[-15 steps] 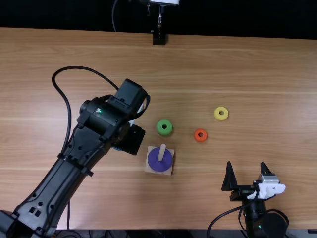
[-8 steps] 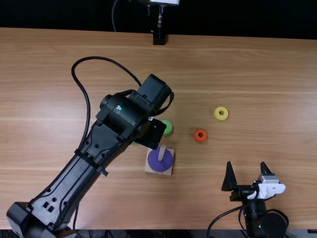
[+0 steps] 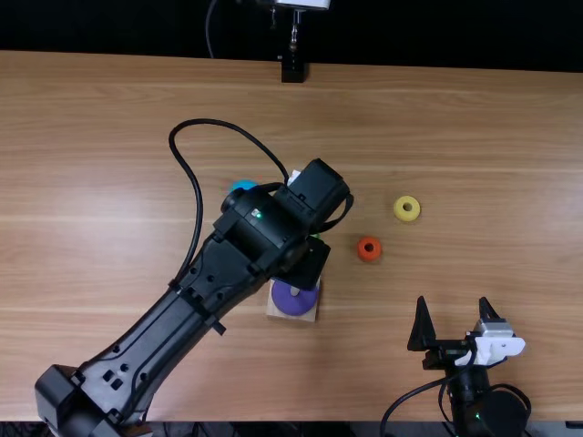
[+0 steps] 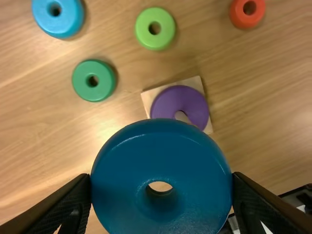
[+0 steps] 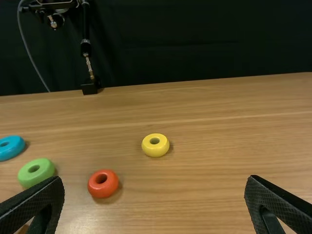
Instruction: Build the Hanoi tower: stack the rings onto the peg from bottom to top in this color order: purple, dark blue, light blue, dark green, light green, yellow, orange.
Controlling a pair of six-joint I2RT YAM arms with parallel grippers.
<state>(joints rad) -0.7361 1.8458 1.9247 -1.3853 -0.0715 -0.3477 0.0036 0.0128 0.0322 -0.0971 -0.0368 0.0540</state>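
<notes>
Left gripper [image 4: 162, 179], in its own wrist view, pinches the dark blue ring [image 4: 122, 163] by its sides near the peg [image 4: 182, 116] and purple ring [image 4: 192, 100]; lowered with its hole off-centre, it could catch the tip and tilt. In the top view the left arm [image 3: 219, 282] reaches over the base [image 3: 272, 310], which such a catch might shove. In the right wrist view the right gripper [image 5: 155, 181] stands spread and empty, probably little threat.

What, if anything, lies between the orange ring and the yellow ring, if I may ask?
Only bare table; the top and right wrist views both show it.
</notes>
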